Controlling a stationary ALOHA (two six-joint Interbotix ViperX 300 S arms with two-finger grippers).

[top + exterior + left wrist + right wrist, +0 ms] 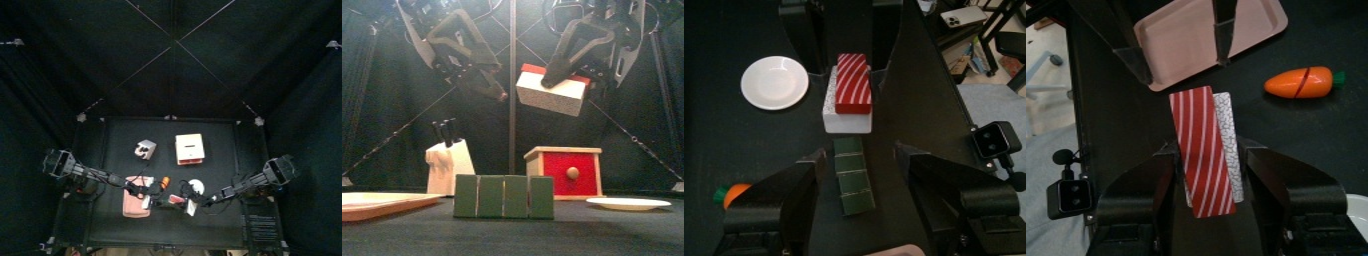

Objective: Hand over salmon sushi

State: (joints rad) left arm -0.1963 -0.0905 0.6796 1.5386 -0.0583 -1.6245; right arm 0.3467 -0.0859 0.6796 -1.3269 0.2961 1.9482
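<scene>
Between the right end effector (1207, 160) jaws, striped salmon sushi (1207, 150).

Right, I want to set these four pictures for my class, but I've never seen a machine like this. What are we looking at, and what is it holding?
It is a robot with two black arms working over a small black table. One picture looks straight down from above, one looks level from the table's front edge, and the other two come from cameras on each wrist.

The right fingers are shut on a piece of sushi, white with a red striped top, lifted above the table. The left fingers are open and facing it.

On the table are a pink tray, a white plate, a toy carrot, a knife block, a red-fronted box and a green block.
</scene>
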